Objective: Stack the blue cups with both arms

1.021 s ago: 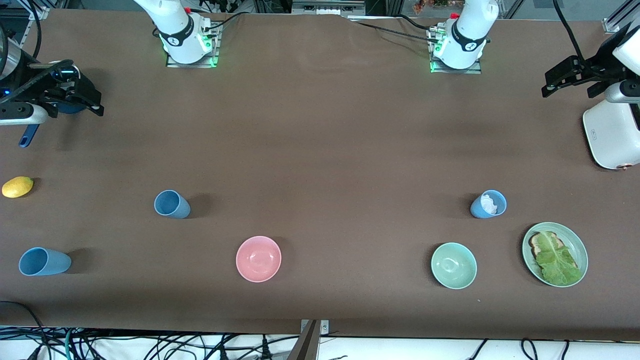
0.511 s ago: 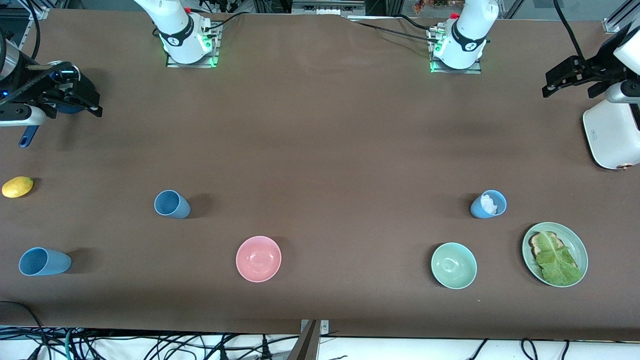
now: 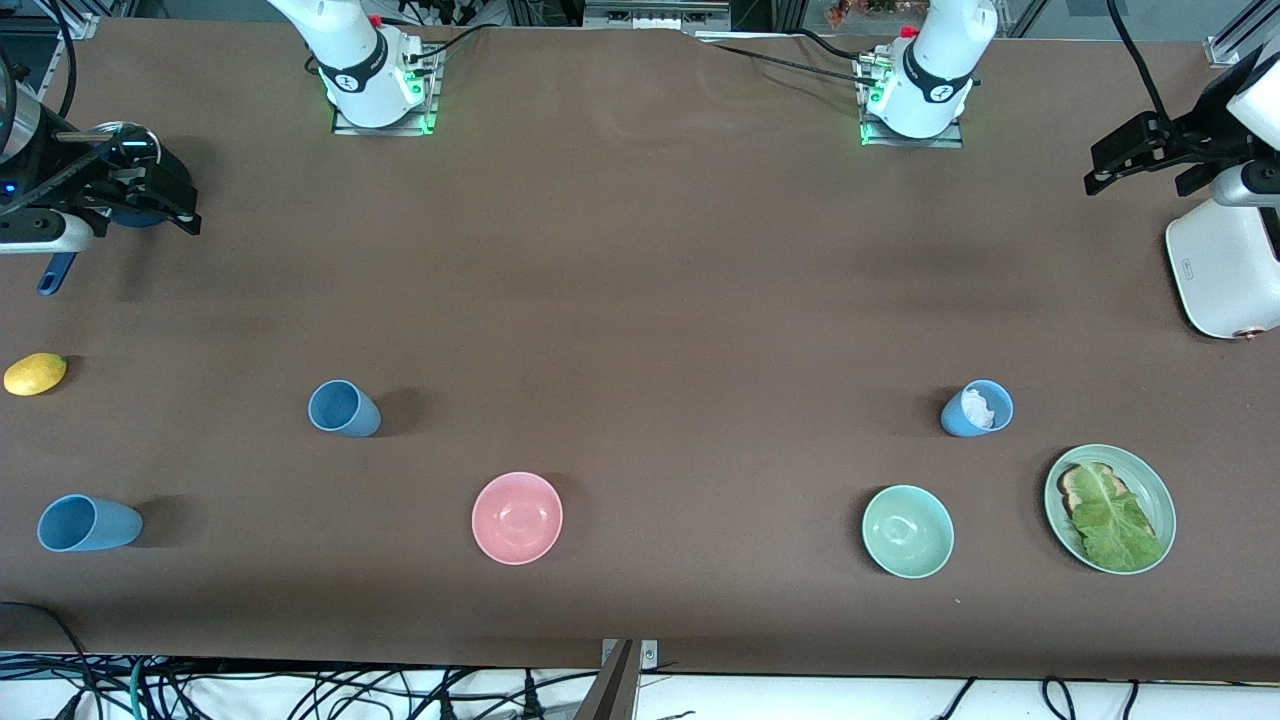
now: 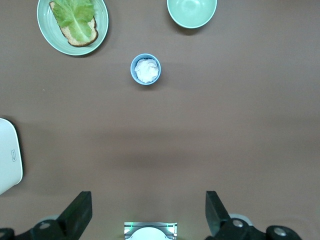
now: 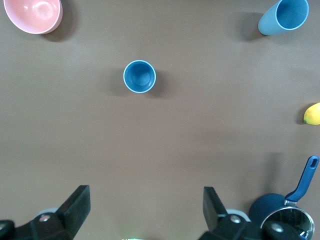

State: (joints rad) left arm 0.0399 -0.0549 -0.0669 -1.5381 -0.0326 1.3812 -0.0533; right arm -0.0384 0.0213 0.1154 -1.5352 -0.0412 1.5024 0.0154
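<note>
Currently, nothing held: left end effector (image 4: 145, 215) and right end effector (image 5: 145, 212) both hang released, jaws wide, high over the surface (image 3: 640, 260) near their own ends of it.
Cup nearest the middle: upright blue cup (image 3: 343, 408) (image 5: 139, 76), empty, toward the right arm's end, farther from the front camera than the pink bowl (image 3: 517, 517).
Cup at the edge: second blue cup (image 3: 88, 524) (image 5: 283, 16), empty, toward the right arm's end and nearer the front camera; it stands upright.
Cup with filling: third blue cup (image 3: 977, 408) (image 4: 145, 69), upright toward the left arm's end, with something white and crumpled inside.
How they will handle: probably light, stiff, smooth matte walls; a hard pinch could make one squirt out, a gentle one should do.
Where to hold: across the rim, one finger inside and one outside, or around the wall just under the rim, where the taper is widest.
Stacking worry: the white stuff would likely stop another cup nesting fully, so that cup best goes on top or is emptied.
Other containers: pink bowl empty; green bowl (image 3: 907, 531) empty; green plate (image 3: 1160, 490) carrying toast under a lettuce leaf; dark-blue pot (image 5: 287, 210) under the right end effector, contents unclear.
Also about: lemon (image 3: 35, 373); white appliance (image 3: 1220, 270).
</note>
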